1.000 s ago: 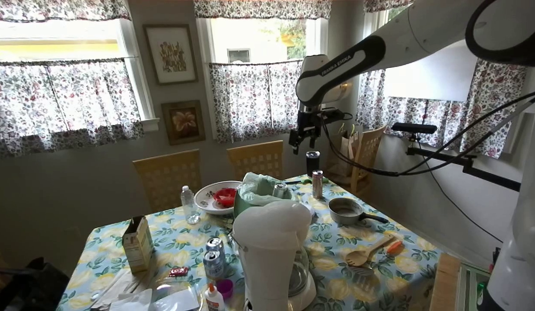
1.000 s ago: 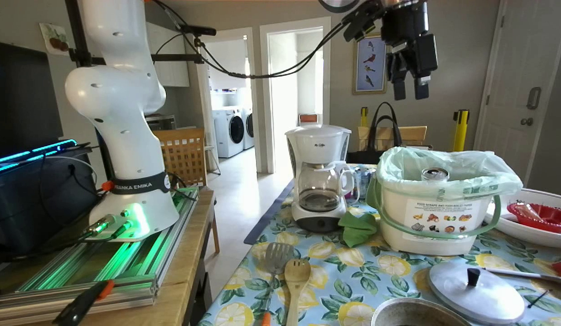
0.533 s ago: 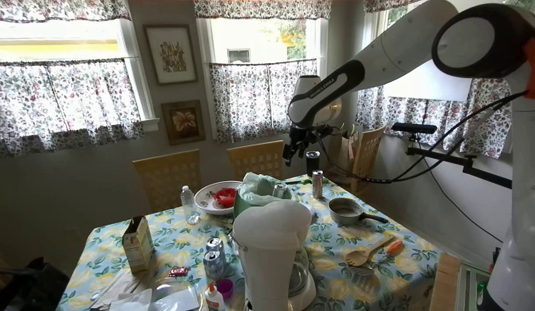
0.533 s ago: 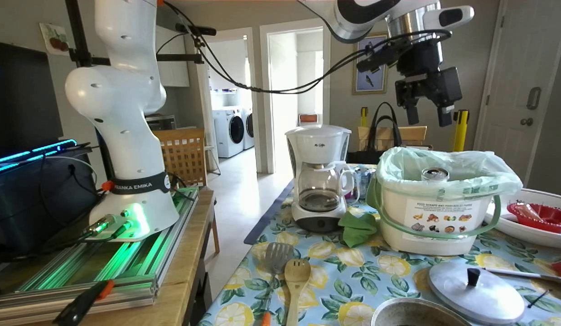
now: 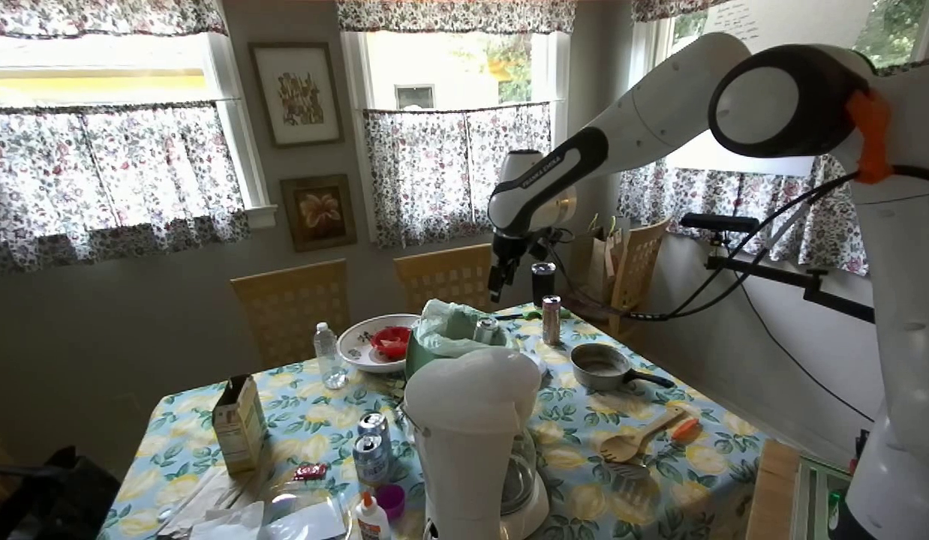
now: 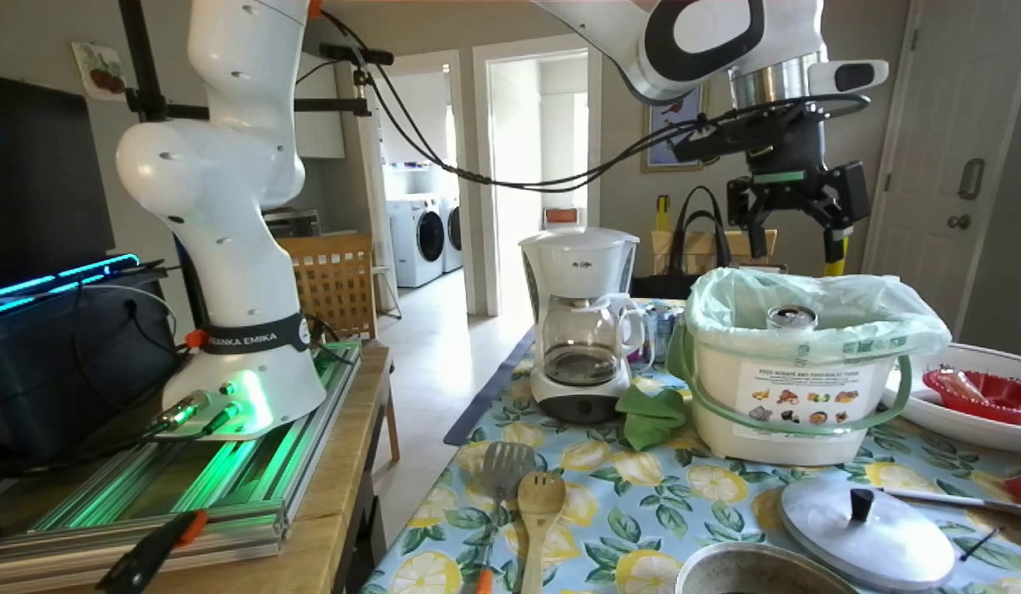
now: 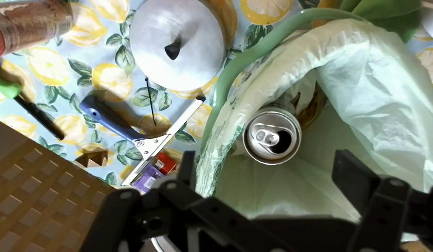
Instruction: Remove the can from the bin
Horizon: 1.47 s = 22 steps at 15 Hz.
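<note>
An opened silver drink can (image 7: 272,136) stands upright inside the lined bin, next to one liner wall in the wrist view. Its top shows in both exterior views (image 6: 792,318) (image 5: 485,331); its lower part is hidden by the liner. The white bin (image 6: 717,417) has a pale green bag over its rim and a green handle. My gripper (image 6: 797,247) is open and empty above the bin, apart from the can. In the wrist view the fingers (image 7: 264,166) are spread wider than the can, which lies just beyond the fingertips.
A white coffee maker (image 6: 578,322) stands beside the bin. A white bowl (image 6: 948,371) with a red dish sits on its other side. A pot lid (image 6: 869,532), a pan (image 5: 599,367) and a squeegee (image 7: 153,145) lie nearby. A tall can (image 5: 551,321) stands near the table edge.
The arm has come down and forward toward the bin, bringing my gripper lower over it and turning it somewhat. The fingers are as wide apart as a second ago. The can and bin have not moved.
</note>
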{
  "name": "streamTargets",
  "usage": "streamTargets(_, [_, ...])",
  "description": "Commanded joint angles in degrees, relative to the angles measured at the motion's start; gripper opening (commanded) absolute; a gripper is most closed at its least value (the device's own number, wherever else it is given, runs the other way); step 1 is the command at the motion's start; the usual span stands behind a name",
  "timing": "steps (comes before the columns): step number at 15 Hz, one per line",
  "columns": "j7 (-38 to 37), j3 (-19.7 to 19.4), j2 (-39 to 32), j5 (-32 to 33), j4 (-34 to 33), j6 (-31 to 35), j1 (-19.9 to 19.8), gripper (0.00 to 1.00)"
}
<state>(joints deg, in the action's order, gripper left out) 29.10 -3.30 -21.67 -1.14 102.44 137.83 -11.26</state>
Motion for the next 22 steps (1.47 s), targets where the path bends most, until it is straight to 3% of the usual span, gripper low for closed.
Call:
streamTargets(1, [5.4,2.2,-4.0,-0.9,-3.7,1.2,-2.1,1.00])
streamTargets(10, [6.1,5.3,-8.9,-1.6,-3.7,7.2,-2.9,1.00])
streamTargets(19, [7.6,8.1,-11.6,-1.7,-5.0,8.7,-4.5,1.00])
streamTargets(21, [7.6,8.3,-11.8,-1.7,-5.2,8.7,-4.6,0.72])
streamTargets(22, [7.4,8.2,-11.8,-1.6,-5.3,8.7,-4.6,0.66])
